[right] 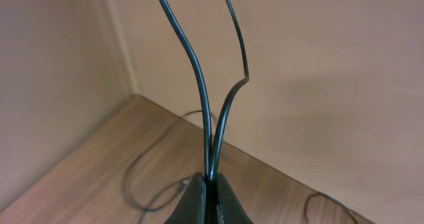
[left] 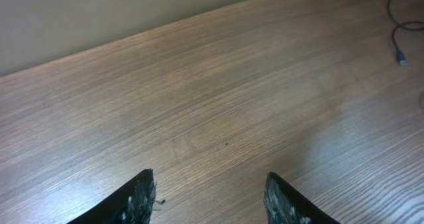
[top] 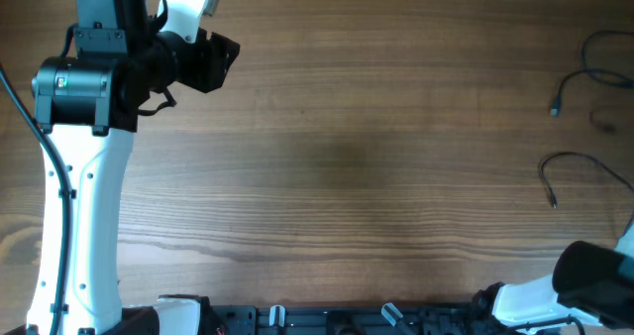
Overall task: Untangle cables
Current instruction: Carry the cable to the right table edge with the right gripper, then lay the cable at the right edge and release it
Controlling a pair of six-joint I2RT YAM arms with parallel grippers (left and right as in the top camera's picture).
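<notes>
Thin black cables lie at the table's right edge: one cable (top: 592,74) with a small plug at its end, and a second cable (top: 575,159) curving below it. In the right wrist view, my right gripper (right: 211,179) is shut on a doubled strand of black cable (right: 199,85) that rises from between its fingers. More cable loops (right: 142,177) lie on the wood below it. My left gripper (top: 223,62) is at the far left, well apart from the cables. It is open (left: 211,184) with only bare wood between its fingers. One plug-ended cable (left: 399,35) shows far off.
The wooden table (top: 347,157) spreads between the two arms. The right arm's white and black body (top: 584,280) sits at the bottom right corner. A black rail (top: 327,320) runs along the front edge. A beige wall (right: 331,65) stands behind the table.
</notes>
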